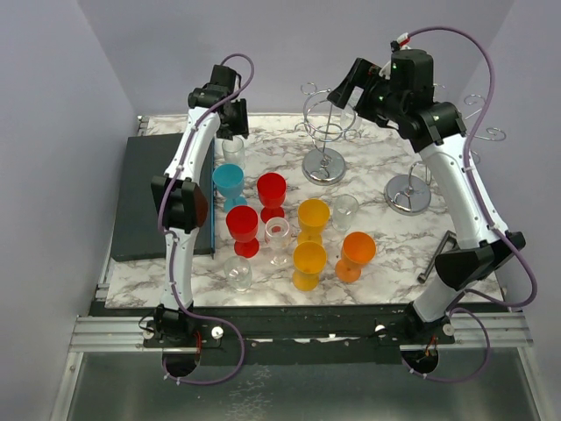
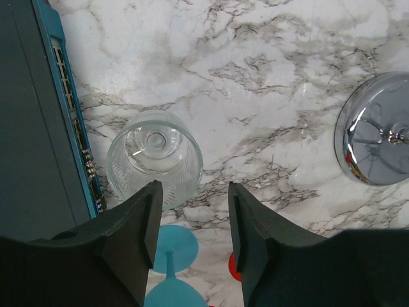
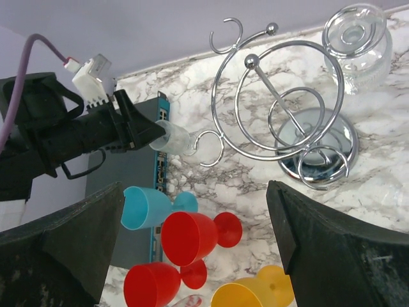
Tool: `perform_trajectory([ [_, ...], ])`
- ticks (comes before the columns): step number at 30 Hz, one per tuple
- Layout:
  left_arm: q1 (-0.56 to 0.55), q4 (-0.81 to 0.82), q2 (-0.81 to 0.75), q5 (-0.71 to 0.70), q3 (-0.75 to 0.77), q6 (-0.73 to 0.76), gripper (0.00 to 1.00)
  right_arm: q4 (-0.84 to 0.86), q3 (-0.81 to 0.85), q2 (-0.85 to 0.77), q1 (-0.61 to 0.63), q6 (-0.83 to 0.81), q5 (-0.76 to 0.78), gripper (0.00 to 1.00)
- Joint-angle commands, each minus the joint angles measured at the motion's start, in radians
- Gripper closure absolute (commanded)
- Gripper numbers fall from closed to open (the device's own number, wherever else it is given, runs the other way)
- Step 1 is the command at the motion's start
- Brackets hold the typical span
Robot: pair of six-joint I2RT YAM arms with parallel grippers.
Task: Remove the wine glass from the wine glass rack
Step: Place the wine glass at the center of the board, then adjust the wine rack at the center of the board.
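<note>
While the left tool (image 2: 193,188) and right tool (image 3: 195,187) gape empty, coloured goblets (image 1: 272,189) crowd near the rack (image 1: 323,165).

Marble-patterned table (image 1: 386,263), dark slab (image 1: 145,202) down the left side, two chrome racks (image 1: 323,167) at the back, coloured goblets (image 1: 313,215) and clear glasses (image 1: 238,274) clustered mid-table.

Wire rack (image 1: 325,132), coloured glasses (image 1: 313,213) — marble table (image 1: 386,263)

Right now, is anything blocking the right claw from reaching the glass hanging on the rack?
No separate object seems to. The open right gripper faces the rack, and the hanging wine glass shows unobstructed at the upper right of the wrist view. Only the rack's own chrome wirework crowds the space beside it.
</note>
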Motion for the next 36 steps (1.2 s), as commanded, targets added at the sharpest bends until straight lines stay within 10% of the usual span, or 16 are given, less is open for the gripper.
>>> perform_trajectory([
  [1,-0.006,0.024,-0.092,-0.013,0.042,-0.002,0.48,-0.057,0.070,0.041,0.004,-0.045,0.047,0.00],
  [10,-0.016,0.055,-0.231,0.004,0.012,-0.053,0.44,-0.062,0.077,0.042,-0.009,-0.060,0.080,0.00],
  [18,-0.072,0.358,-0.505,0.241,-0.409,-0.285,0.47,-0.059,0.090,0.062,-0.008,-0.090,0.124,0.06],
  [36,-0.208,0.812,-0.572,0.232,-0.858,-0.724,0.52,-0.073,0.308,0.277,0.001,-0.193,0.192,0.30],
])
